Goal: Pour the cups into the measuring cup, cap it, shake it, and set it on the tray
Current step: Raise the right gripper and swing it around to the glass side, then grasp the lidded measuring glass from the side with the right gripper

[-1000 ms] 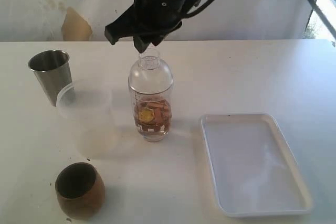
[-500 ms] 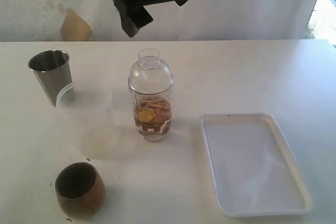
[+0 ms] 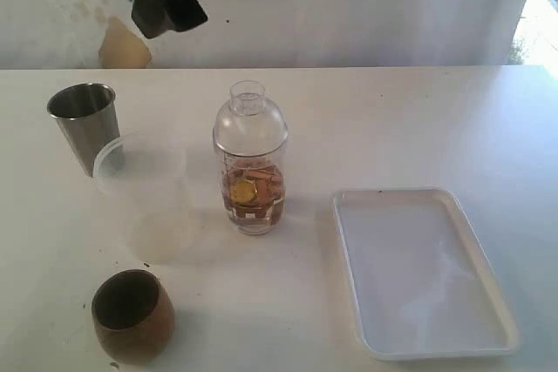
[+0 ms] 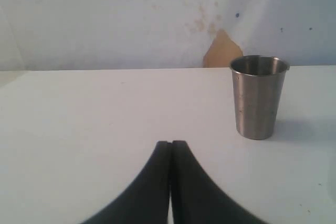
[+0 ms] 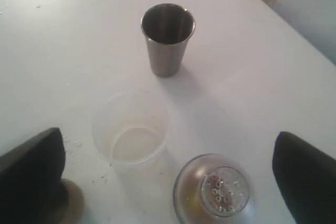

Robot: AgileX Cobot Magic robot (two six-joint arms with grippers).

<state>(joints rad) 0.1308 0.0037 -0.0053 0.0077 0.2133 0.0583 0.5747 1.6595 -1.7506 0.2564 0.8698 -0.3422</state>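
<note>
A white counter [image 3: 418, 119] carries a steel tumbler [image 3: 85, 124] at the far left, a frosted cup [image 3: 148, 193] just beside it, and a wooden cup [image 3: 132, 315] nearer the camera. The measuring cup [image 3: 251, 189] (capped, brown pieces inside) stands mid-counter, and a white tray [image 3: 418, 276] lies to its right.

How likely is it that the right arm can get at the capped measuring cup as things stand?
Probably yes. The right gripper is open and hangs high, with the measuring cup and its cap in plain sight below it. Nothing covers them; only the frosted cup stands close on one side.
</note>
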